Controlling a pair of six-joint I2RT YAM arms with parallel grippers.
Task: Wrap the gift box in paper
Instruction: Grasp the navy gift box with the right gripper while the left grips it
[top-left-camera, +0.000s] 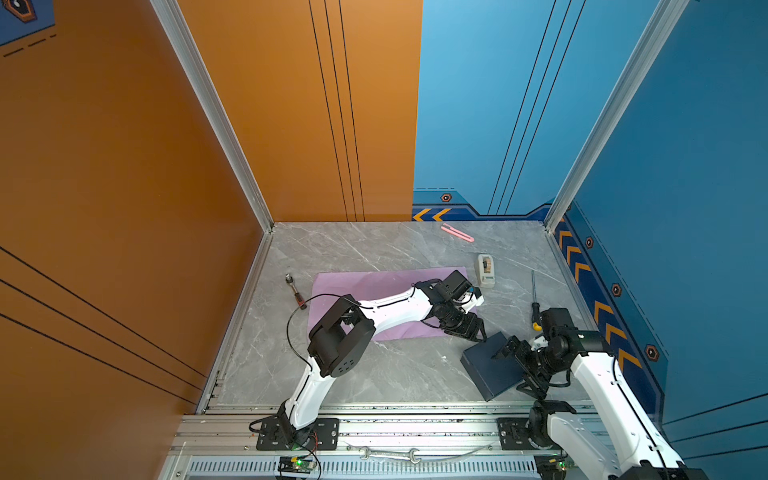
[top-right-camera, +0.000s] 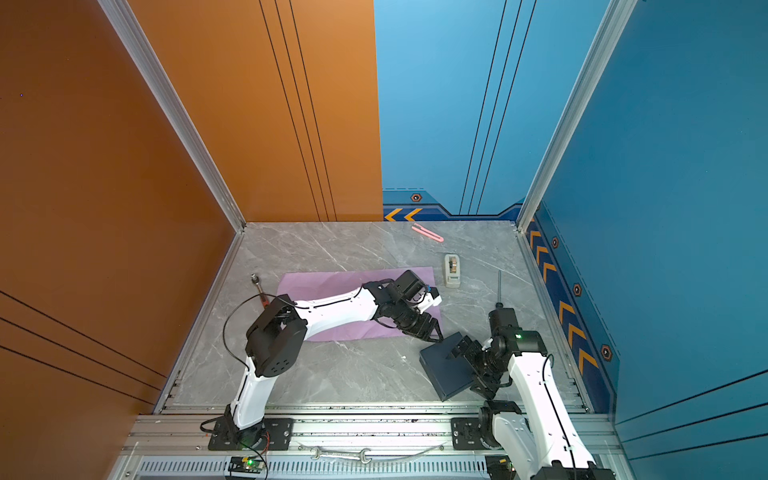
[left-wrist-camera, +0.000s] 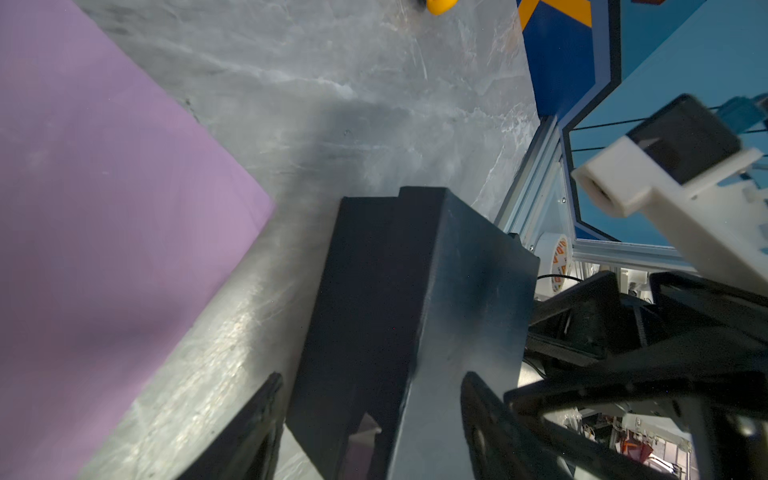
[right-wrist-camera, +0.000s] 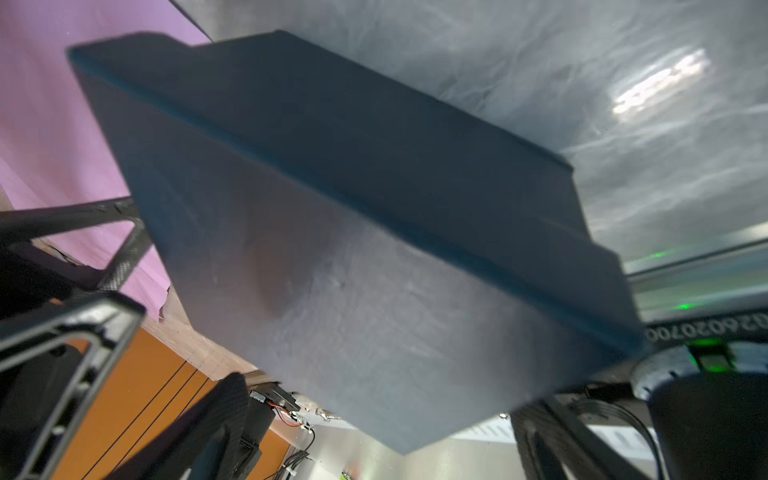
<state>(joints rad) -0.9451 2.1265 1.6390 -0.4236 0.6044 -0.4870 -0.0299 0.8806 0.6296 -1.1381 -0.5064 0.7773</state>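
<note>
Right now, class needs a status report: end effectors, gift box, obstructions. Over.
Left end effector open, straddling gift box far corner. Right end effector open wide at its right corner. Box beside paper, not on it. Left arm stretches over paper.

Your left arm (top-left-camera: 395, 307) stretches right across the middle, left gripper (top-left-camera: 477, 337) tipped down, jaws parted; right gripper (top-left-camera: 511, 372) low, jaws spread wide.
</note>
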